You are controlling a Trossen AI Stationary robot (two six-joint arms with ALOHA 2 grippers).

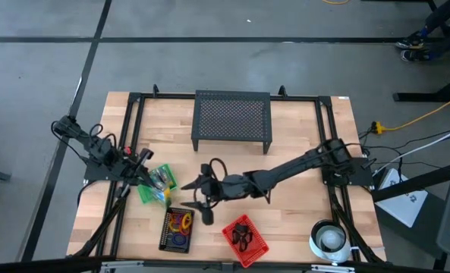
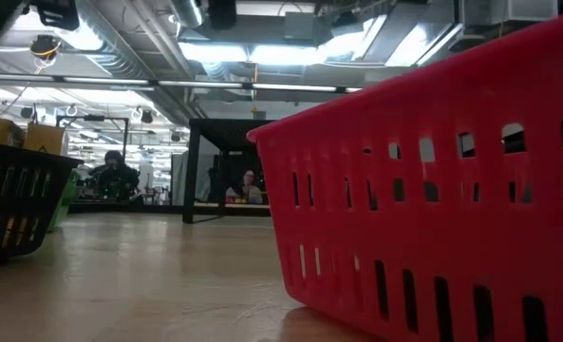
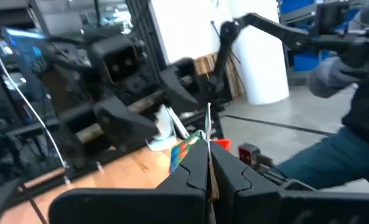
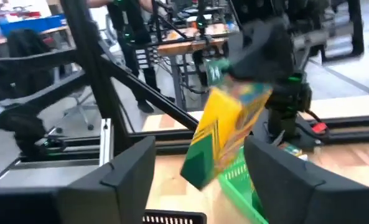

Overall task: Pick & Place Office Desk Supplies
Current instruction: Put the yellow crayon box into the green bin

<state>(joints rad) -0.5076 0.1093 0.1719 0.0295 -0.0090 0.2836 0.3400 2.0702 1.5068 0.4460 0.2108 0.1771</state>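
A yellow-and-green crayon-like box (image 4: 224,124) shows tilted and blurred in the air between the open fingers of my right gripper (image 4: 200,149), with a gap beside it. It is just above the green basket (image 4: 240,186). In the high view my right gripper (image 1: 194,186) reaches across to the green basket (image 1: 155,186), which holds more small boxes. My left gripper (image 1: 143,162) waits shut at the basket's far left corner, its fingers (image 3: 200,168) closed with something thin between them. Coloured rings (image 1: 180,221) lie in a black basket (image 1: 176,230). Black clips (image 1: 242,235) lie in a red basket (image 1: 247,250).
A large black mesh stand (image 1: 232,121) stands at the table's far middle. A white round roll (image 1: 331,239) sits at the near right corner. The red basket (image 2: 433,190) fills the low view's right, and the black basket (image 2: 15,199) its left. Bare wood lies between the stand and the baskets.
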